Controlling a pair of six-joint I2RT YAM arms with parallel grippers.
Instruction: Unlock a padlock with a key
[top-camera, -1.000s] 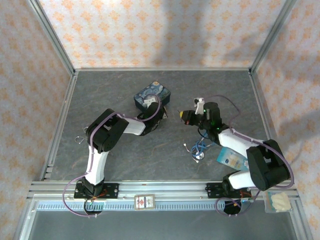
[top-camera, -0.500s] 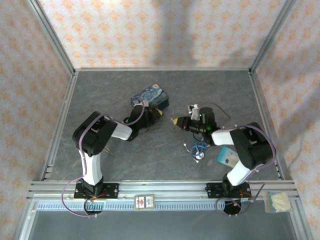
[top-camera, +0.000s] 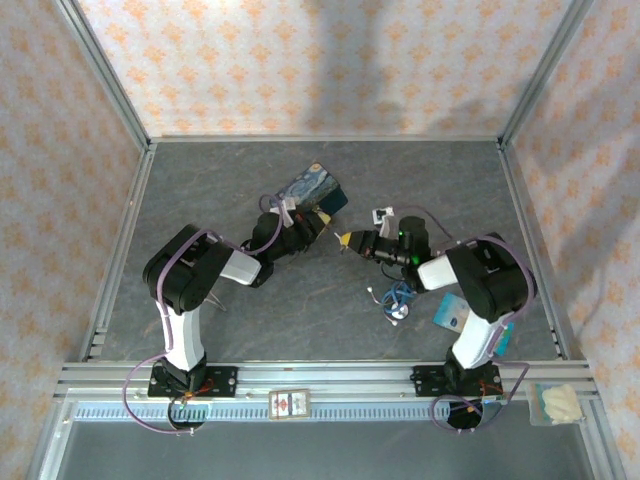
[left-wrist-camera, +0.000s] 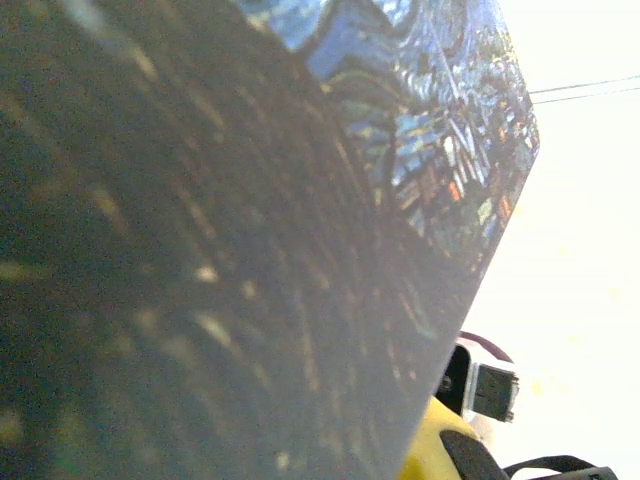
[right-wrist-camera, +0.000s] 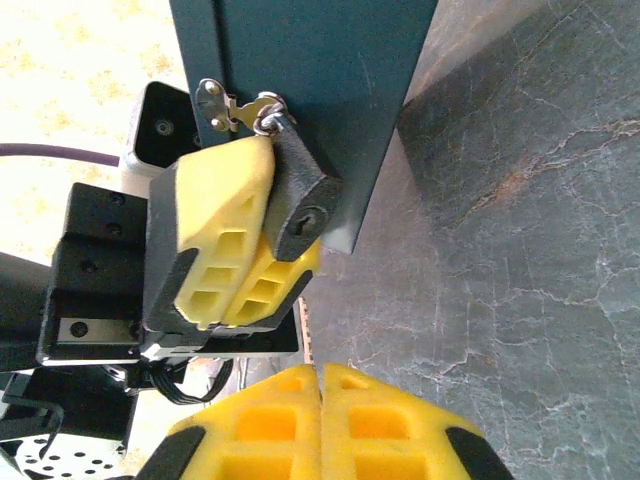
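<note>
Dark blocky padlock, hung on the teal box's silvery hasp, pinched between ribbed yellow pads of the left claw; right claw pressed closed.

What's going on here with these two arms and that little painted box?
The left gripper is clamped on a small dark padlock, which hangs from the clasp of the painted box. The right gripper, fingers shut, faces the padlock's keyhole from close by without touching it. Whether it holds a key I can't tell. The padlock's shackle looks closed, so the unlocking is not yet done.
</note>
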